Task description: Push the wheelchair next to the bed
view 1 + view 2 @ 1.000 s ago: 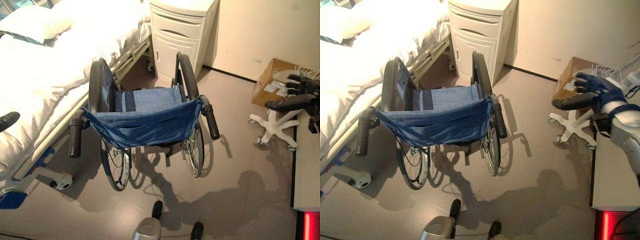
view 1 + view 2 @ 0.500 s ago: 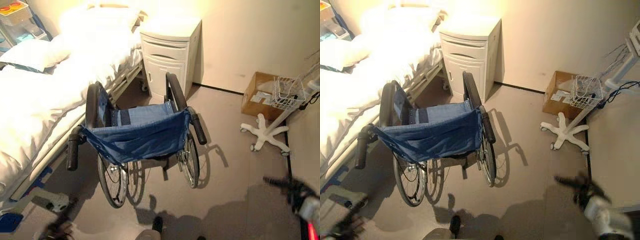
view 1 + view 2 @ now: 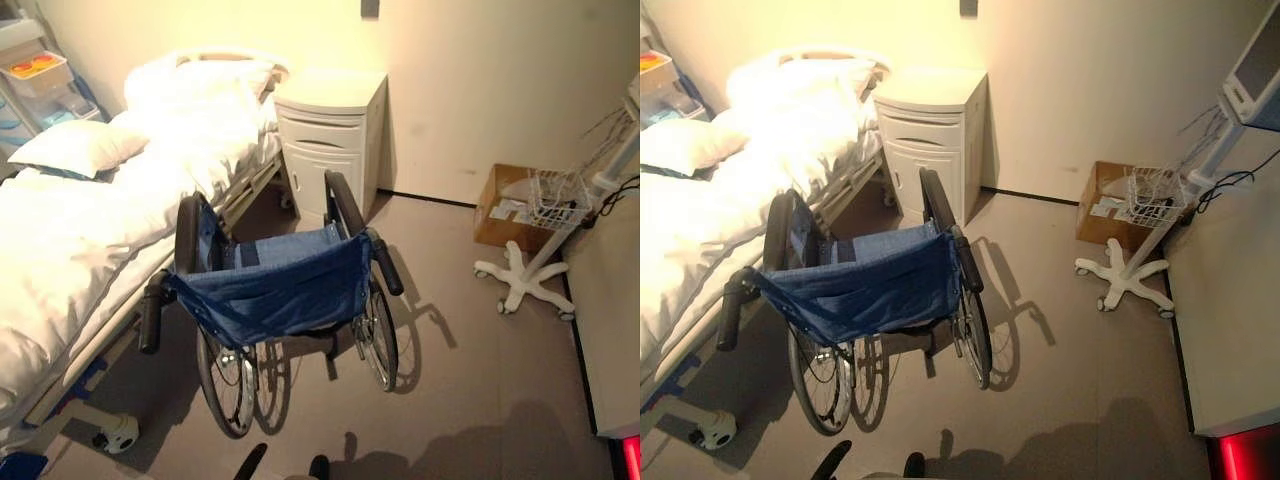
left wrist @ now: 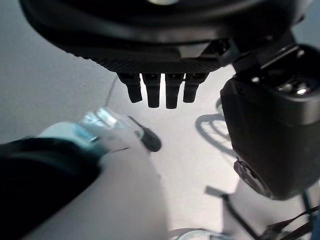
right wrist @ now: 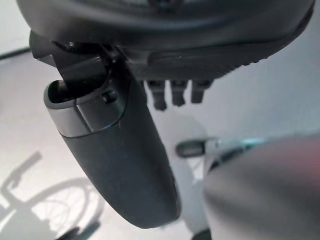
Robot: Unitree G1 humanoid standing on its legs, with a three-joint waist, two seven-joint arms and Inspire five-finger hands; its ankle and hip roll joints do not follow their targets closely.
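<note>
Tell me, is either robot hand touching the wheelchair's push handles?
Apart. The left hand and right hand hang over bare floor in their wrist views; in the left eye view the wheelchair handles stand free.

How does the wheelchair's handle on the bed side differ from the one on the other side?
The black push handle on the bed side sits lower in the head view and close beside the white bed's edge; the black push handle on the far side sits higher and over bare grey floor. The bed-side one points almost straight down in the picture; the other slants outward. Both are dark padded grips at the top corners of the blue fabric backrest, and neither is held.
</note>
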